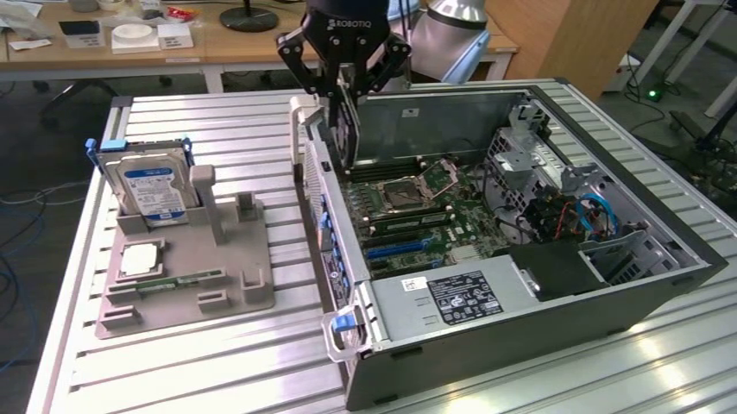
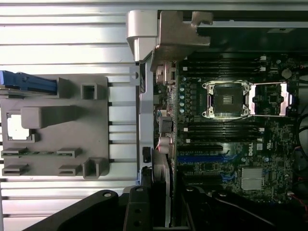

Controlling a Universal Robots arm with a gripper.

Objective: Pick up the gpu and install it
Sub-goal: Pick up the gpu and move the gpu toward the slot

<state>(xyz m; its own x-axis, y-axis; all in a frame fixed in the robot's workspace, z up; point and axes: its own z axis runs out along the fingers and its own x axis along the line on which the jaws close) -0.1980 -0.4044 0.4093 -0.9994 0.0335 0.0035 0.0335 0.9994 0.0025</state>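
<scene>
The gpu [image 1: 343, 129], a thin dark card, hangs upright from my gripper [image 1: 343, 93], which is shut on its upper edge. It hovers over the far-left corner of the open computer case [image 1: 645, 285], just above the motherboard [image 1: 403, 211]. In the wrist view the gpu [image 2: 161, 185] is seen edge-on between the black fingers [image 2: 137, 209]. There my gripper [image 2: 161, 214] sits beside the case wall, with the blue expansion slots [image 2: 202, 158] close to the card's lower end.
A grey holder tray [image 1: 185, 285] stands at the exterior view's left on the slatted table [image 1: 207, 371], holding a silver hard drive [image 1: 150, 185] and a square chip [image 1: 138, 257]. Inside the case are the CPU socket [image 1: 420, 181], a power supply [image 1: 461, 297] and cables [image 1: 588, 216].
</scene>
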